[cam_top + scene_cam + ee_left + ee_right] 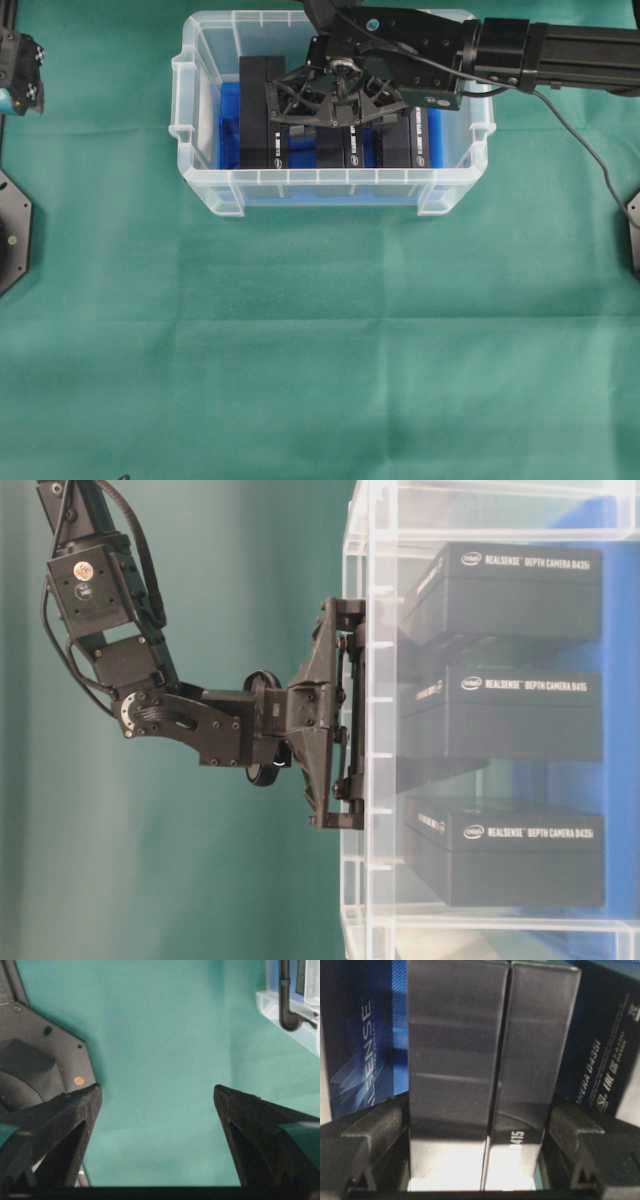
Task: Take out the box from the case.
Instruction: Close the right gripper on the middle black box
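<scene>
STEP: gripping, inside large clear plastic case (205, 185) | RIGHT: right gripper (480, 1135) clamped across one upright black cardboard box | LEFT: left gripper (157, 1125) wide apart, idle above green cloth (320, 350) | NEXT: probably straight lift clear of rim | COUNT: three boxes visible, one case, two arms

**Even light, soft wrist views**

Overhead view: bright, diffuse, even; faint shadow beneath the case (205, 190) rim on the green bench (320, 350). Table-level view sharp; printed box labels readable through hazy translucent wall. Right wrist view dim and blurred, pale glare bands across the dark middle box. Left wrist view: near hand (155, 1110) fingers soft, out of focus.
</scene>
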